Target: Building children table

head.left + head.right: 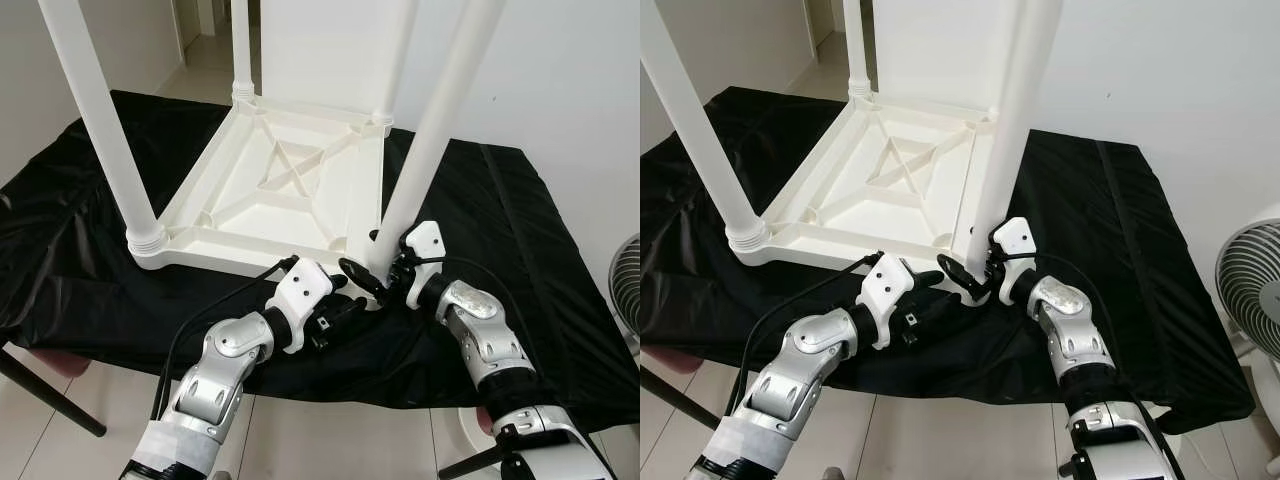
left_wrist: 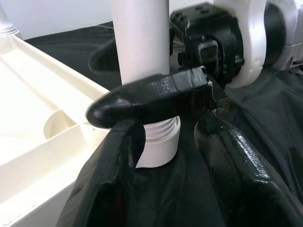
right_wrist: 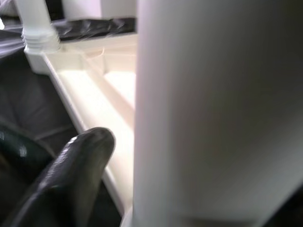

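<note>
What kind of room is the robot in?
Probably a room in a home: plain white walls, a tiled floor, a doorway behind, and a standing fan beside the black-covered work table.

table legs [image 1: 82, 110] cropped above, fan [image 1: 1252, 290] cut off

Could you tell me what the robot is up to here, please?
It is assembling a white children's table, which lies upside down on a black cloth, all four legs pointing up. The right gripper is open around the near right leg just above its socket. The left gripper is beside the base of the same leg with its fingers open. The thread at the leg's base shows above the socket.
</note>
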